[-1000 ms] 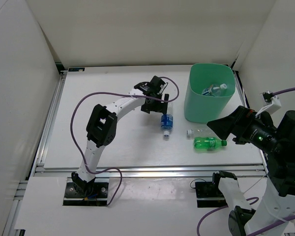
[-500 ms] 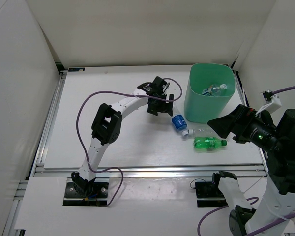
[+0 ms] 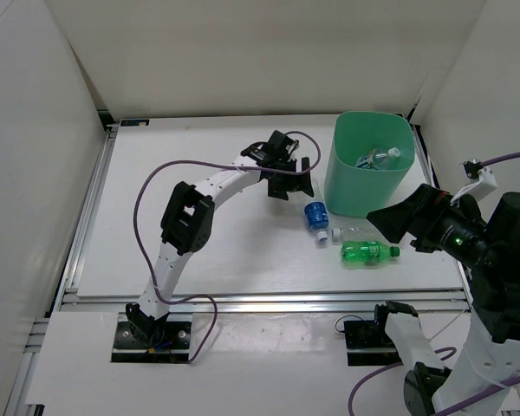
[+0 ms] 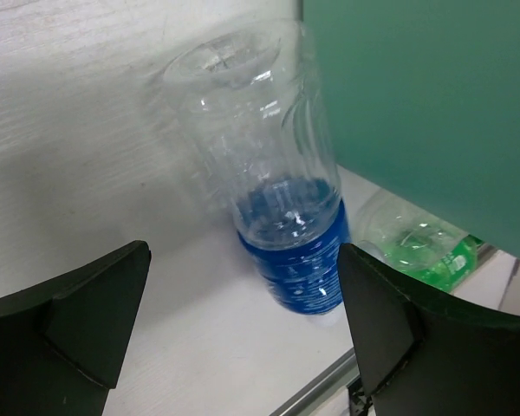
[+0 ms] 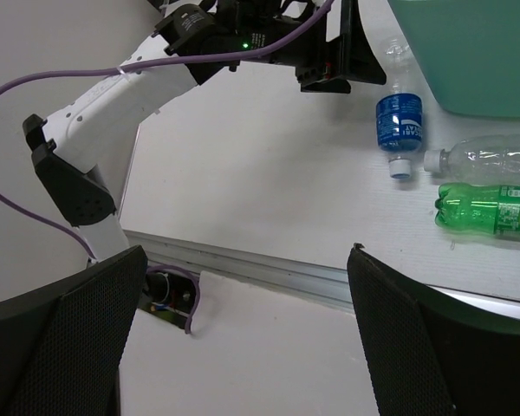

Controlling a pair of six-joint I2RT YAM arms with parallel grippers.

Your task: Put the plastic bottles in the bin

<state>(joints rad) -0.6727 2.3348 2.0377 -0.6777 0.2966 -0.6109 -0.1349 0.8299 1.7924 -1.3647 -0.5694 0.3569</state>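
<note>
On the counter (image 3: pixel 225 251) we find the bin (image 3: pixel 351 186) at the far right, with one bottle (image 3: pixel 377 158) lying inside it. Before the bin's left side lies the water bottle (image 3: pixel 316 217), cap toward us. To its right the unlabelled bottle (image 3: pixel 351 231) lies crosswise, and the soda bottle (image 3: pixel 368 252) lies crosswise just before that.
</note>
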